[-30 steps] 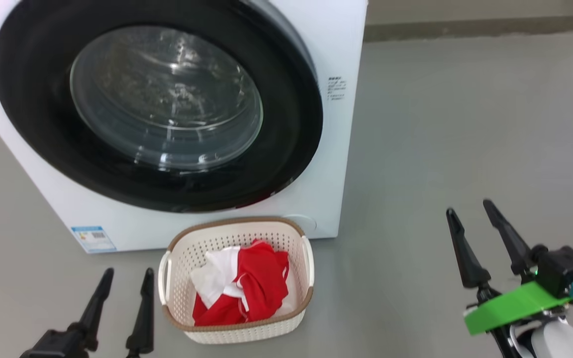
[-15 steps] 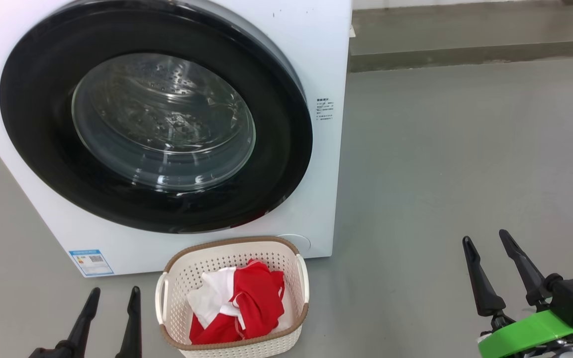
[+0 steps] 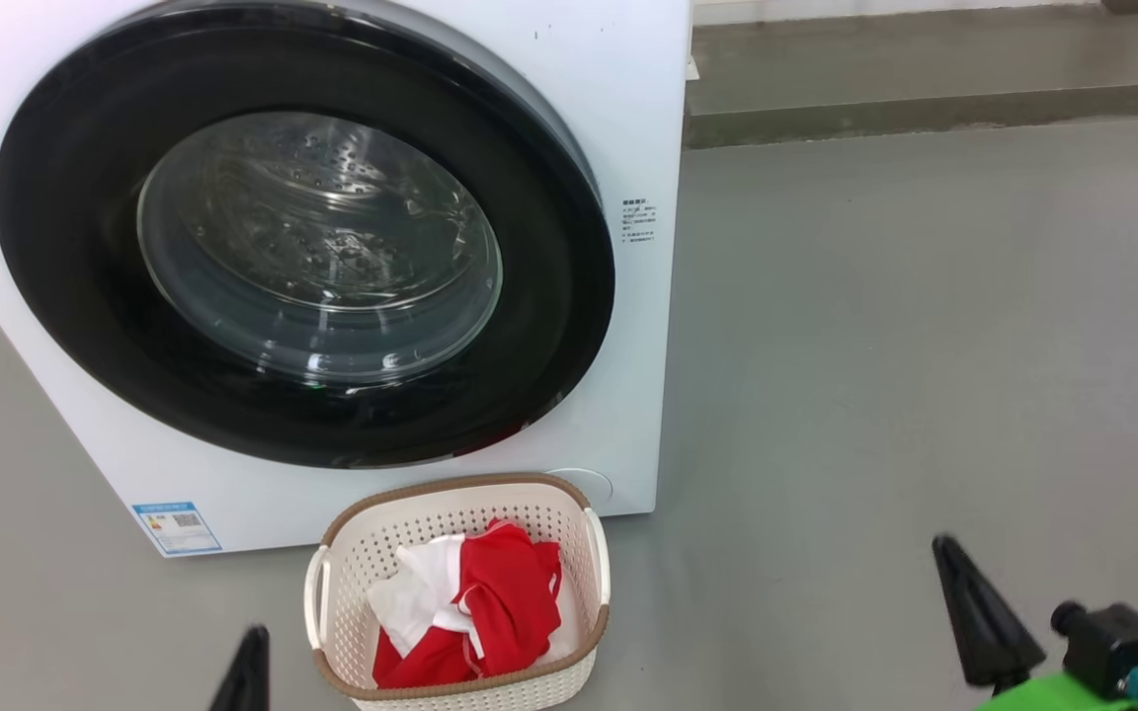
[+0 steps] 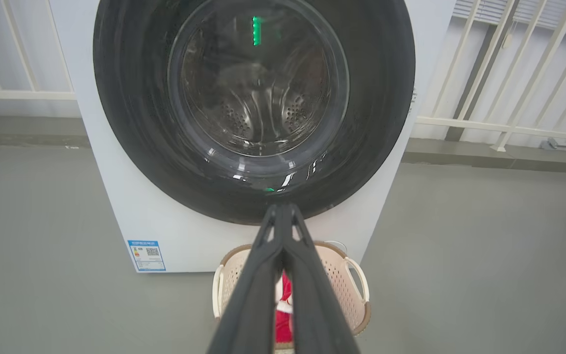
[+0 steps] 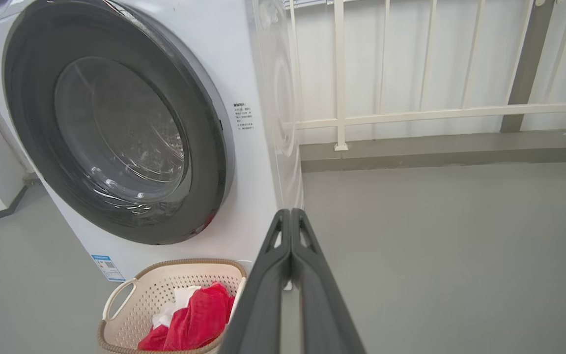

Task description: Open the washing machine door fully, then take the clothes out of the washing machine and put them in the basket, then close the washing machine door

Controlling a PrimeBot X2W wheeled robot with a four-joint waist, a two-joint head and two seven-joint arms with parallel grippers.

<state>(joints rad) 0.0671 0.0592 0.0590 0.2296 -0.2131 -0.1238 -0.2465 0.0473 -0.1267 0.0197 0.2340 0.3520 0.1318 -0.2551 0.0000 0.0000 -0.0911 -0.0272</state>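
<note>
The white washing machine point(image 3: 633, 89) stands ahead with its door point(image 3: 55, 247), a black rim around a glass bowl, lying flat against the front. Steel drum holes show through the glass. On the floor before it sits the cream basket point(image 3: 450, 486), holding the red and white clothes point(image 3: 500, 602). My left gripper point(image 3: 249, 676) is low, just left of the basket. Its fingers point(image 4: 263, 275) are pressed together on nothing. Far to the right of the basket, my right gripper point(image 3: 979, 612) is shut and empty too, as the right wrist view's touching fingers point(image 5: 268, 285) show.
A blue label point(image 3: 174, 526) marks the machine's lower left corner. Behind the machine runs a low grey kerb point(image 3: 925, 109) with a white railing point(image 5: 410, 115) on it. Grey floor point(image 3: 925, 346) stretches open to the right of the machine.
Both grippers have gone from open to shut and sit lower in the head view. The head camera tilted up a little earlier on; machine and basket have not moved.
</note>
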